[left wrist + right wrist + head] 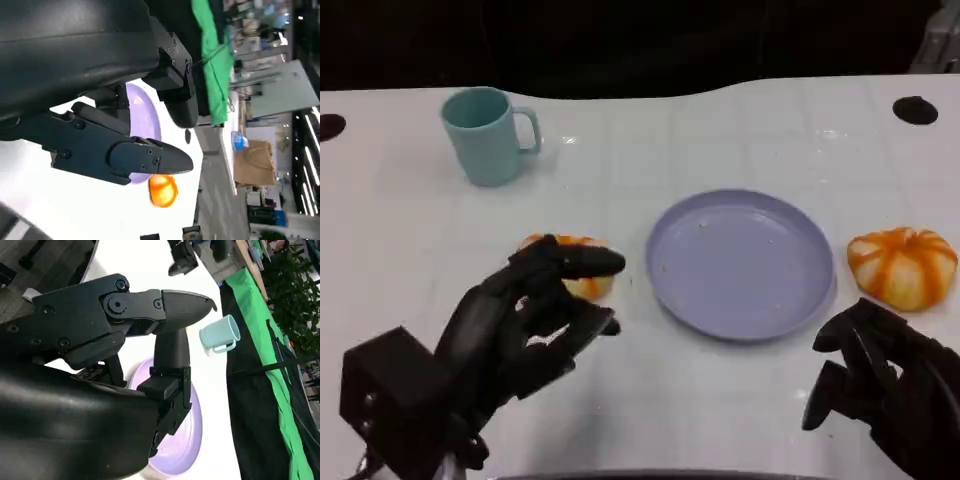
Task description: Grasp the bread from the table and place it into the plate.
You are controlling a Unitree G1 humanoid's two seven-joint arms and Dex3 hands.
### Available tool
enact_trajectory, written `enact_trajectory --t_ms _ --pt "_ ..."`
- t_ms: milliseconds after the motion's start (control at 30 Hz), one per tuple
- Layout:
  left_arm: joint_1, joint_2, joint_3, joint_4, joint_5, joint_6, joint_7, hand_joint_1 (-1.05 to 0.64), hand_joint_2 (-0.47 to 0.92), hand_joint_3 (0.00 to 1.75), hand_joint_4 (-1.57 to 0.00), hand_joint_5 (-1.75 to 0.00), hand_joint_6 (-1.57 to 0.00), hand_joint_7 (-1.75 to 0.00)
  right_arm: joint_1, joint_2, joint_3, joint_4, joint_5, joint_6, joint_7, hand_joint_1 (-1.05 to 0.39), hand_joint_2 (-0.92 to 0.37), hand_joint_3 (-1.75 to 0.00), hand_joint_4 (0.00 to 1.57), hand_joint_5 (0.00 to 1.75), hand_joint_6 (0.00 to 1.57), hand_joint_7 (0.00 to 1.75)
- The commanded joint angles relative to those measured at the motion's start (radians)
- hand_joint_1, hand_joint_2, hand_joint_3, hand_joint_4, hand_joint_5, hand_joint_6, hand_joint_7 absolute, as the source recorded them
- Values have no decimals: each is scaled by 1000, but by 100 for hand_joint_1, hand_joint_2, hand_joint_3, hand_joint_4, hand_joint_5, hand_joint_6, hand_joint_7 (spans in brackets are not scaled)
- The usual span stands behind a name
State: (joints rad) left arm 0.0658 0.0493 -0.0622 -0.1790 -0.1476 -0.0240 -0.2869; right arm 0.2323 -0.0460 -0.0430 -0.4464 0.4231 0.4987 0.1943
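Two orange and white breads lie on the white table. One bread (582, 284) is just left of the purple plate (740, 265), partly covered by my left hand (525, 325). That hand's upper fingers (575, 262) reach over the bread's top and its thumb lies in front of it, with table showing between them. The other bread (902, 266) sits right of the plate, and in the left wrist view this bread (162, 190) lies beyond the plate (145, 120). My right hand (885, 390) hangs near the front edge, right of the plate, loosely curled and holding nothing.
A teal mug (485, 135) stands at the back left, upright, handle to the right; the right wrist view has the mug (220, 333) past the plate (185, 445). Black round marks (915, 110) sit near the table's far corners.
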Motion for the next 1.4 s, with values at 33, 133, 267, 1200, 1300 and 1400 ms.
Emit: enact_trajectory --t_ms 33,133,267,1200,1300,1400 --pt "-21 104 -16 -23 220 -75 53 -45 90 10 -14 -96 -37 -37 -9 -4 -5 -9 7 7 -11 -45 -92 -37 64 175 49 161" --pt "-29 141 -25 -36 328 -103 78 -41 91 2 -2 -88 -38 -17 -11 -3 -5 -10 5 10 -16 -45 -92 -36 63 175 49 161" --pt "-55 189 -36 -28 441 -136 113 -41 91 1 0 -87 -39 -13 -13 -2 -6 -9 7 16 -21 -45 -92 -36 63 175 49 161" --pt "-284 387 -199 7 1074 -25 75 -42 71 0 0 -23 -19 0 -18 7 -2 -12 7 29 -34 -43 -92 -36 63 175 49 160" --pt "-285 388 -201 6 1073 -23 76 -42 71 0 0 -23 -19 0 -18 7 -2 -12 7 29 -35 -43 -92 -36 63 175 49 161" --pt "-285 389 -202 6 1073 -21 76 -42 71 0 0 -23 -19 0 -18 7 -2 -12 7 29 -35 -43 -92 -36 63 175 49 161"
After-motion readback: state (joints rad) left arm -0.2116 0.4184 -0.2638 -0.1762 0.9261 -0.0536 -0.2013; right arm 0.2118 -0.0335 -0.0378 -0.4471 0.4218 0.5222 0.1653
